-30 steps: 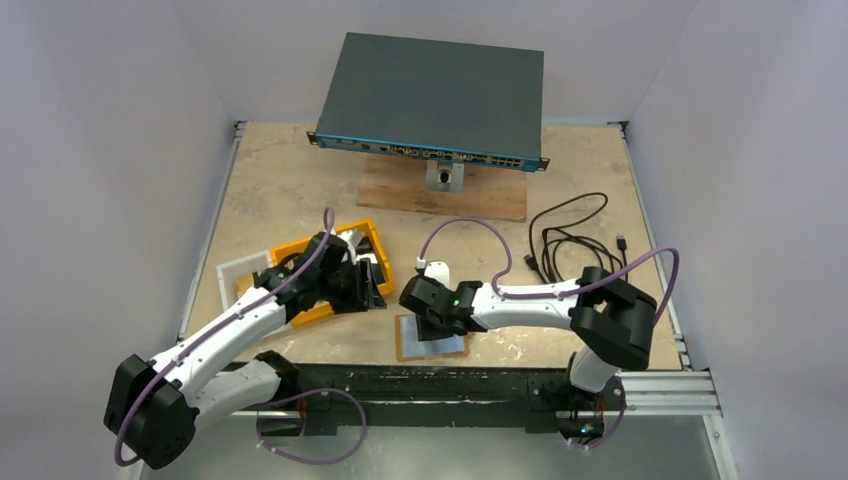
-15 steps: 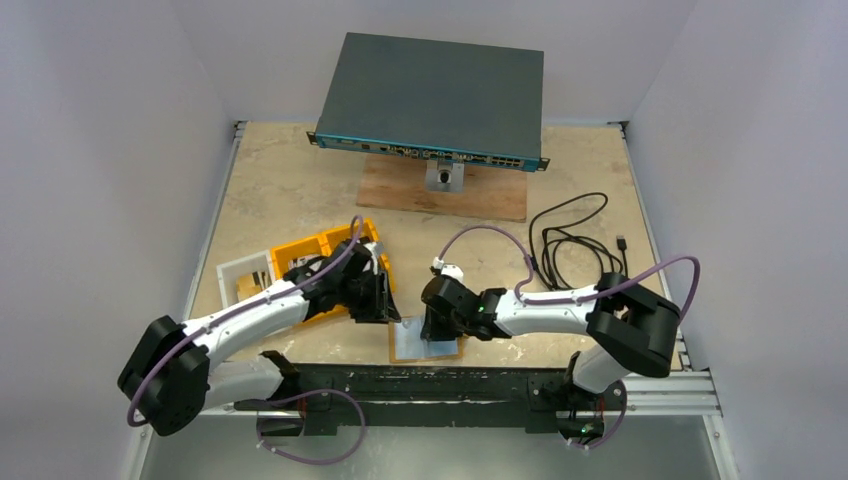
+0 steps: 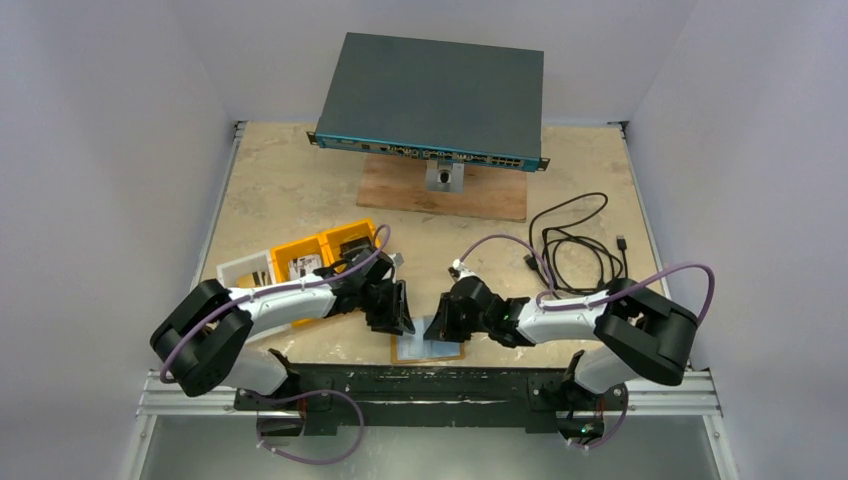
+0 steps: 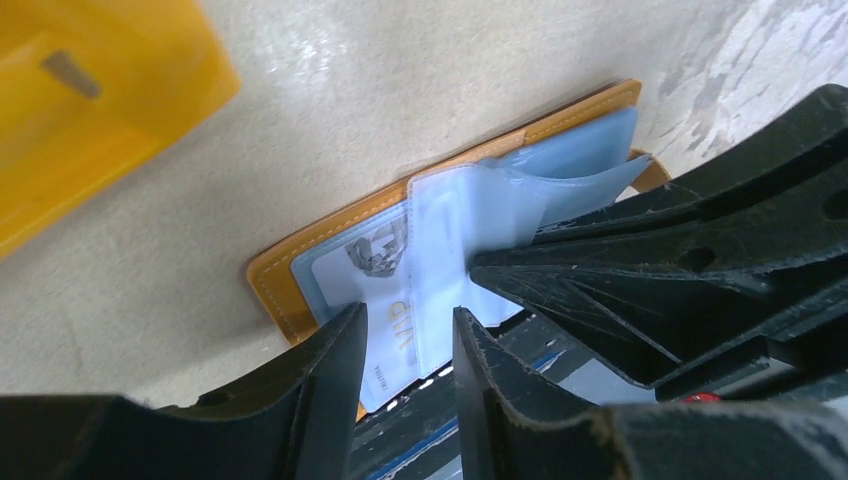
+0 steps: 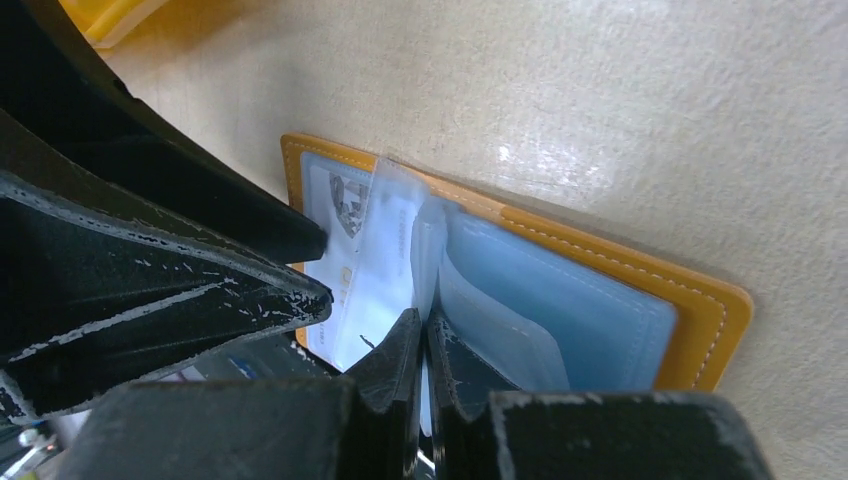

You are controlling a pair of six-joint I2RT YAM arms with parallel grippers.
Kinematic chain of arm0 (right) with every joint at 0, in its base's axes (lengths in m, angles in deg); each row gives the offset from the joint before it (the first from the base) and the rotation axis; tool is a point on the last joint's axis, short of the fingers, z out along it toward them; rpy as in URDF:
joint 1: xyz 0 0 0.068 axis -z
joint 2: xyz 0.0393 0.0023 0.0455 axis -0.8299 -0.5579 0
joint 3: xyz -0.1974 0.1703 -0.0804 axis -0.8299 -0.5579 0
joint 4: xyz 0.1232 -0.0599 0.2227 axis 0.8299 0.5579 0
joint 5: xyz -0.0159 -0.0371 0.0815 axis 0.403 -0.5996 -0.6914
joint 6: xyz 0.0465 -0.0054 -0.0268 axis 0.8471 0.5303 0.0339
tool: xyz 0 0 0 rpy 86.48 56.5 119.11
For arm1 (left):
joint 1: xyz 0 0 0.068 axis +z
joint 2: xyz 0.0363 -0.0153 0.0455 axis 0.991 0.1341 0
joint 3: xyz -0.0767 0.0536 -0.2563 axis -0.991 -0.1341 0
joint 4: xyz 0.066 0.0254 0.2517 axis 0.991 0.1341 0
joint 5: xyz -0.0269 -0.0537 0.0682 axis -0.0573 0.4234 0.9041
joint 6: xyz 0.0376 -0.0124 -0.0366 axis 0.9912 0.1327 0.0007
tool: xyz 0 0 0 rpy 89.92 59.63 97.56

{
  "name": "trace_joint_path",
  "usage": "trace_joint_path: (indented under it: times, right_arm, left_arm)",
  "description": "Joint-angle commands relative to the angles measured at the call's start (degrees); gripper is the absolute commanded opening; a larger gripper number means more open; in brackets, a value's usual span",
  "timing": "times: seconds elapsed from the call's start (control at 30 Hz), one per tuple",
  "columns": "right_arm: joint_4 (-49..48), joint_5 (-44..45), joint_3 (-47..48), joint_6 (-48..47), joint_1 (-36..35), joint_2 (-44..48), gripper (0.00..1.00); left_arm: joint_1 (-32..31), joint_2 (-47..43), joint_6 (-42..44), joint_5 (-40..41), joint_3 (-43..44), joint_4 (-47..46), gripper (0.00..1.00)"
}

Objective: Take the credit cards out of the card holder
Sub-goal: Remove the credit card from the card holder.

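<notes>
**A:** Where is the card holder (image 3: 428, 347) found, and how are the claws set?

**B:** It is laid open on the desk (image 3: 290, 190), near the yellow compartment tray (image 3: 320, 255), on the tray's side towards the arm bases. The right claw (image 5: 425, 335), on the far side from the tray, is pinched shut on 1 leaf of the clear sleeve (image 5: 395, 230), which is lifted from the fold. The left claw (image 4: 410, 330), reaching in from the tray side, is held partly open, with nothing gripped. The edge of the sleeved credit card (image 4: 375, 250) is seen in its gap.

**A:** How should the step be done well?

**B:** The pinched leaf should probably be kept taut and low, so that the holder is pinned rather than dragged. Only the card edge should be closed on by the left claw. If plastic is caught with it, the whole sleeve is likely to be pulled. The card should then be drawn towards the tray, along the pocket's opening. Only 1 card can be made out.
</notes>
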Motion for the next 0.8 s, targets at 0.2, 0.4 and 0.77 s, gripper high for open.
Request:
trace_joint_path:
  times: [0.2,0.4,0.77]
  right_arm:
    - [-11.8,-6.7,-9.9,1.6,4.0,0.7,0.04]
    - [-20.2,-9.9,-12.6,3.3,5.4,-2.9,0.03]
    - [-24.8,-11.8,-13.3,4.5,6.4,-6.5,0.02]
  left_arm:
    - [-0.9,3.4,-0.9,-0.7,0.1,-4.3,0.37]
    - [-1.8,4.5,-0.6,-1.3,1.3,-4.0,0.37]
    - [-3.9,6.3,-2.9,-1.2,1.8,-4.9,0.3]
